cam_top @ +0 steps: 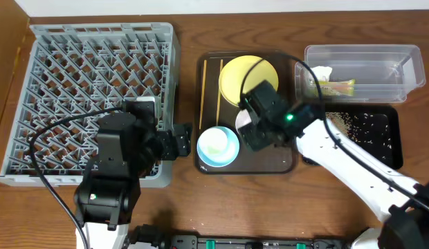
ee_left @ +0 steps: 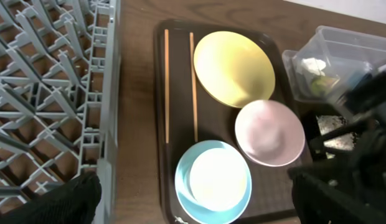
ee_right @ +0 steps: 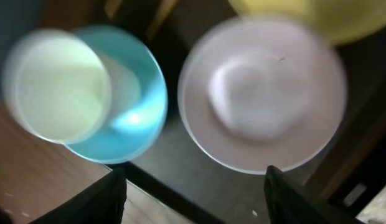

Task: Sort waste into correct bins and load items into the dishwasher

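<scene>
- Waste looks sorted: the snack wrapper (cam_top: 339, 87) and crumpled tissue (cam_top: 322, 72) lie in the clear tub (cam_top: 401, 66) at upper right, and the rice scraps (cam_top: 360, 123) are scattered over the black tray (cam_top: 387, 149) just below it.
- Loading seems not yet begun: the dish rack (cam_top: 90, 69), filling the left of the overhead frame, shows bare pegs.
- All the dishes lie on the brown serving tray (cam_top: 270, 162) at centre: chopsticks (cam_top: 204, 104) along its left edge, yellow plate (cam_top: 235, 79) at the top, blue bowl (cam_top: 235, 153) at lower left with something pale and round inside, and pink bowl (ee_left: 269, 132) to its right.
- Right gripper (cam_top: 249, 135) hangs over the pink bowl, fingers spread wide and holding nothing.
- Left gripper (cam_top: 185, 142) sits between the rack and the serving tray, also spread and empty.
- Everything rests on a brown wooden table (cam_top: 270, 207), with black cables trailing over it and dark equipment along the bottom edge.
- A pale strip runs along the top; little else of the room shows.
</scene>
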You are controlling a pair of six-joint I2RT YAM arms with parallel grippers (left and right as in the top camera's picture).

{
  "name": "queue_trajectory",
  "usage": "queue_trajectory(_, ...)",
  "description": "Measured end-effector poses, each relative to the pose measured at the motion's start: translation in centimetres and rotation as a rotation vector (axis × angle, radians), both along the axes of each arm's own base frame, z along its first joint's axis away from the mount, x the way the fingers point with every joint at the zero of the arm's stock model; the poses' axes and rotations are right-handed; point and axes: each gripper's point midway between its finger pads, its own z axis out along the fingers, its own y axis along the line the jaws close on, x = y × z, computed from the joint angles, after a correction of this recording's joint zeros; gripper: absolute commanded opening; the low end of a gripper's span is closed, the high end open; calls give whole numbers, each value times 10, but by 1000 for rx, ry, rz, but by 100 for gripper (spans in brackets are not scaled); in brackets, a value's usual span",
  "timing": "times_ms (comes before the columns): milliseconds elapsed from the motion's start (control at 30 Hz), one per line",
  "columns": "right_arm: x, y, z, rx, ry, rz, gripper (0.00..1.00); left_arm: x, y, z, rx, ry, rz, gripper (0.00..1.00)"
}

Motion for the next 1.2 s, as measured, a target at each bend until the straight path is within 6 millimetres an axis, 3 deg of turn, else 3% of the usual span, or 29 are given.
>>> queue_trajectory(133, 13, 16, 33, 86, -43, 11, 64, 0, -1, 0, -3, 1, -4, 98)
queue_trajectory(367, 23, 28, 46, 190, -55, 16, 61, -5, 0, -5, -4, 30, -1, 98)
queue_trajectory(467, 26, 32, 50, 219, -59, 22, 52, -9, 0, -10, -3, 56, -3, 97)
queue_trajectory(600, 20, 36, 48, 223, -42, 38, 55, -13, 0, -13, -2, 78, -3, 98)
queue_trajectory(667, 7, 53, 28, 196, 1, 86, 56, -15, 0, -16, -1, 90, -2, 98)
queue_trajectory(733, -6, 70, -13, 133, 78, 126, 54, -16, 0, -17, -3, 99, 1, 98)
queue_trajectory(800, -9, 74, -44, 87, 130, 125, 41, -16, 0, -17, -38, 114, 34, 98)
queue_trajectory(867, -8, 71, -62, 56, 159, 104, 28, -13, 0, -14, -91, 122, 84, 98)
queue_trajectory(933, -8, 71, -65, 50, 161, 100, 17, -11, 4, -13, -142, 132, 138, 98)
queue_trajectory(967, -5, 73, -64, 60, 149, 100, 5, -10, 7, -12, -175, 139, 169, 98)
queue_trajectory(1000, -5, 73, -64, 62, 150, 94, 1, -8, 10, -10, -209, 142, 194, 98)
queue_trajectory(1200, 1, 58, -59, 67, 180, 63, 1, 0, 16, 19, -479, 100, 176, 98)
